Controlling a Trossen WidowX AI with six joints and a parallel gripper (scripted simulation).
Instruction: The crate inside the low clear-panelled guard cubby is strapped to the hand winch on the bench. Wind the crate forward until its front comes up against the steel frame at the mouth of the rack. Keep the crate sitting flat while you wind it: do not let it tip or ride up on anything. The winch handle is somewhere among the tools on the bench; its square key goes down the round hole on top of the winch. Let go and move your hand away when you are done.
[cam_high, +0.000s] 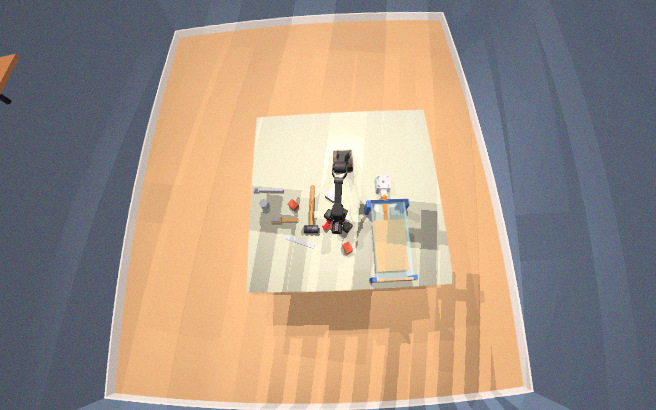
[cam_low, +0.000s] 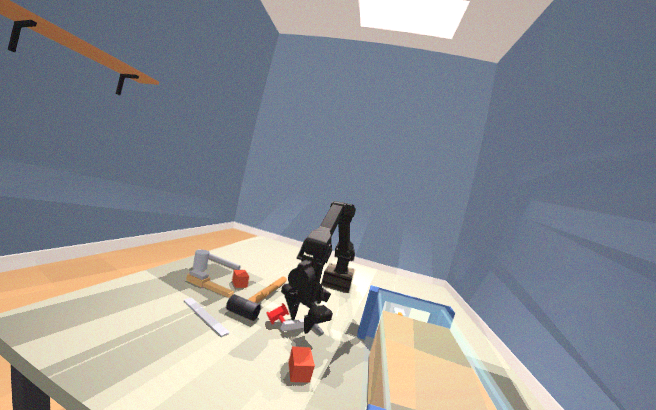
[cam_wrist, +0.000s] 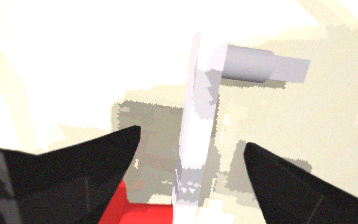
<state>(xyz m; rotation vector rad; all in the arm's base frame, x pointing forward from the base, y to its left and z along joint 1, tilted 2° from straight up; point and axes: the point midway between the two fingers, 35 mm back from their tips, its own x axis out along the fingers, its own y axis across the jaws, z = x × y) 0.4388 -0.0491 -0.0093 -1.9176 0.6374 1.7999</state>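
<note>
The winch handle lies on the bench, its pale metal arm (cam_wrist: 199, 120) (cam_low: 292, 326) running between my fingers. Its red knob (cam_high: 327, 226) (cam_low: 278, 313) (cam_wrist: 150, 214) is at one end and its grey key (cam_wrist: 291, 68) at the other. My gripper (cam_high: 337, 229) (cam_low: 301, 324) (cam_wrist: 192, 140) is open, with a fingertip on each side of the arm and a gap to both. The white winch (cam_high: 383, 183) stands behind the blue-ended cubby (cam_high: 408, 203) (cam_low: 367, 320). An orange strap (cam_high: 385, 211) runs to the tan crate (cam_high: 392, 245) (cam_low: 425, 370), which sits flat, with a gap before the winch-side frame.
A black-headed mallet (cam_high: 311, 229) (cam_low: 243, 307) lies beside the gripper, to my right. Beyond it are a small hammer (cam_high: 287, 220), a grey cylinder (cam_high: 264, 204) (cam_low: 201, 261) and a red cube (cam_high: 293, 204) (cam_low: 240, 278). Another red cube (cam_high: 347, 248) (cam_low: 301, 365) and a flat bar (cam_high: 300, 242) (cam_low: 206, 316) lie nearer the front.
</note>
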